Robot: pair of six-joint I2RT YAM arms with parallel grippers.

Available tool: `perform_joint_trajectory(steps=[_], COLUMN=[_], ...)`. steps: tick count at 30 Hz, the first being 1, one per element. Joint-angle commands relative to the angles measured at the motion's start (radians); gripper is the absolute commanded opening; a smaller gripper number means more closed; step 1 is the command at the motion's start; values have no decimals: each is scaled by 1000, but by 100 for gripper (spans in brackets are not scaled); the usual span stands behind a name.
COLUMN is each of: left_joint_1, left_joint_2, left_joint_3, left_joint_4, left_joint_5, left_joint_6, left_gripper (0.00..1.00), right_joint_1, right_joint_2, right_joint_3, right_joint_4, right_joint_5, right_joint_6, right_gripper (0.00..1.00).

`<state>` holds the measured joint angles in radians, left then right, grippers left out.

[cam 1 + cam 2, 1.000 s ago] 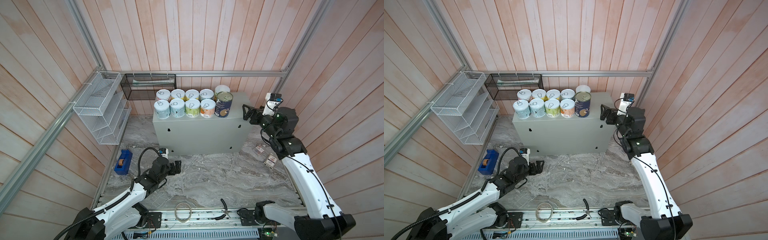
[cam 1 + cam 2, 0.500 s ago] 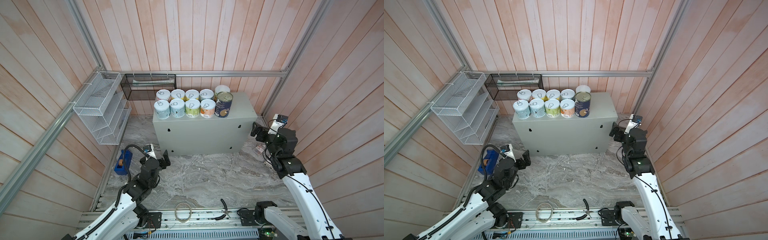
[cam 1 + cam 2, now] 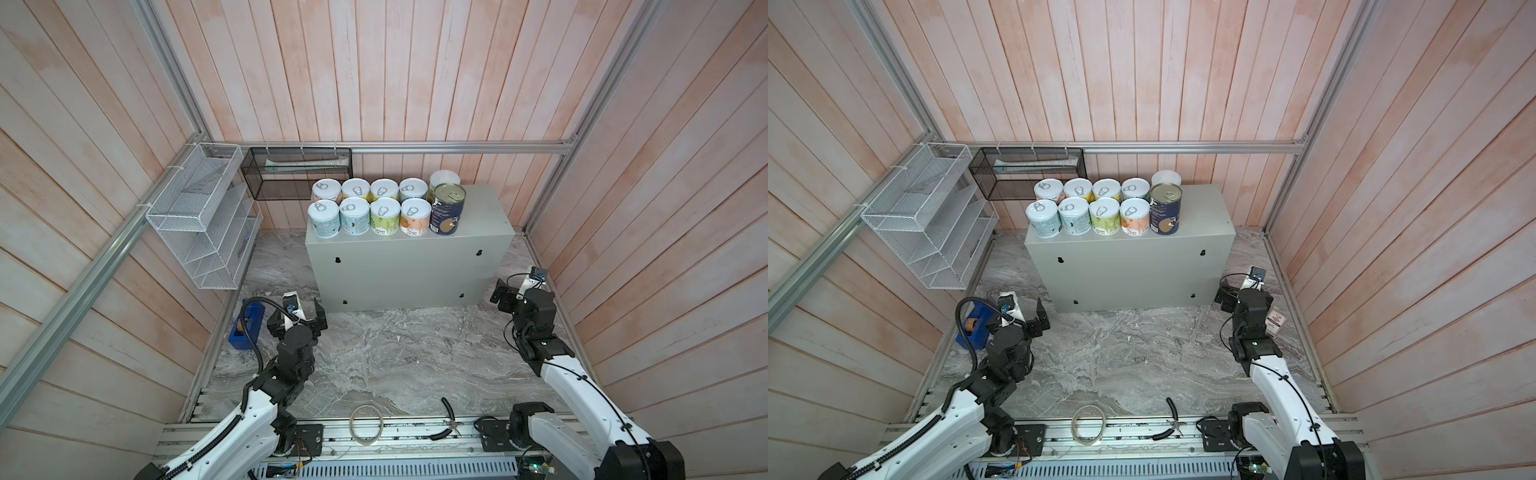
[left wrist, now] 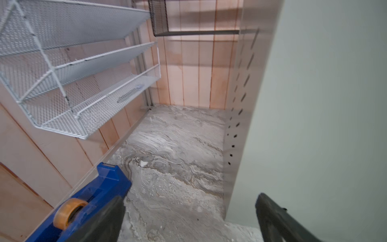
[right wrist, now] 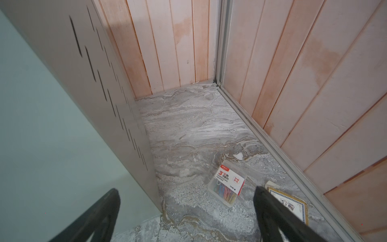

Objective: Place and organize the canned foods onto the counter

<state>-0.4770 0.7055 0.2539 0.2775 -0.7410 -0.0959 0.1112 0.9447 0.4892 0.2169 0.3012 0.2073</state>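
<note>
**gearhead42:** you're in the room, right? Where did the cans end up?

**benchwatcher:** Yep, standing right by the cell. The canned foods (image 3: 384,205) are all up on the counter (image 3: 484,220). They're upright in two rows of five, packed close together, with only its right end clear. The tall navy can (image 3: 446,210) ends the front row on the right, and the white-lidded can (image 3: 444,179) sits right behind it.

**gearhead42:** and the claws?

**benchwatcher:** The left gripper (image 3: 297,322) hangs low over the marble floor (image 3: 395,353) near the counter's front left corner. Its jaws are spread wide with nothing in them, and a blue tape dispenser (image 3: 247,328) sits just beside it. The right gripper (image 3: 503,297) is by the front right corner, also gaping and holding nothing. Its wrist view shows a paper clip box (image 5: 227,184) and a card pack (image 5: 289,203) on the floor below, and it isn't touching either one.

**gearhead42:** other clutter?

**benchwatcher:** There are pliers (image 3: 446,419) and a wire ring (image 3: 365,426) down by the front rail. A white mesh rack (image 3: 199,224) and a black mesh basket (image 3: 297,174) hang on the walls left of the counter.
</note>
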Motion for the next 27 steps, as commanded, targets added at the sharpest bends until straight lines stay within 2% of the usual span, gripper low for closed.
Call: perform_joint_trajectory(steps=[1, 2, 4, 7, 9, 10, 12, 14, 15, 16, 18, 20, 22, 23, 24, 27], left_joint_1=[103, 150, 262, 413, 438, 441, 492, 538, 538, 538, 538, 540, 540, 539, 538, 538], left_joint_2=[-37, -32, 12, 246, 439, 490, 624, 754, 783, 791, 858, 815, 850, 839, 826, 835], left_joint_3=[-93, -128, -181, -212, -162, -146, -100, -43, -44, -36, -35, 8, 1, 7, 16, 13], left_joint_4=[207, 262, 379, 614, 725, 776, 869, 891, 938, 905, 1002, 841, 915, 887, 846, 867], left_joint_5=[30, 73, 237, 397, 384, 407, 529, 611, 659, 710, 732, 757, 763, 763, 764, 760], left_joint_6=[47, 28, -35, -78, -35, -10, -14, -40, -12, 0, 9, 13, 13, 12, 13, 13], left_gripper=[100, 100, 100, 100, 100, 100, 100, 100, 100, 100, 100, 100, 100, 100, 100, 100], right_joint_1=[9, 10, 10, 12, 16, 16, 16, 15, 14, 13, 6, -9, -20, -29, -31, -70], right_joint_2=[9, 14, 21, 33, 53, 62, 95, 150, 189, 228, 317, 405, 453, 470, 507, 641], right_joint_3=[5, 3, -5, -40, -65, -79, -119, -137, -138, -137, -149, -162, -167, -213, -267, -350], right_joint_4=[109, 123, 167, 264, 323, 357, 454, 538, 573, 607, 706, 792, 792, 859, 978, 1301], right_joint_5=[5, 7, -10, -28, -30, -30, -9, 18, 23, 40, 53, 67, 59, 4, 2, -63], right_joint_6=[-43, -46, -50, -49, -66, -77, -109, -155, -190, -202, -234, -229, -218, -223, -226, -207], right_gripper=[98, 98, 98, 98, 98, 98, 98, 98, 98, 98, 98, 98, 98, 98, 98, 98])
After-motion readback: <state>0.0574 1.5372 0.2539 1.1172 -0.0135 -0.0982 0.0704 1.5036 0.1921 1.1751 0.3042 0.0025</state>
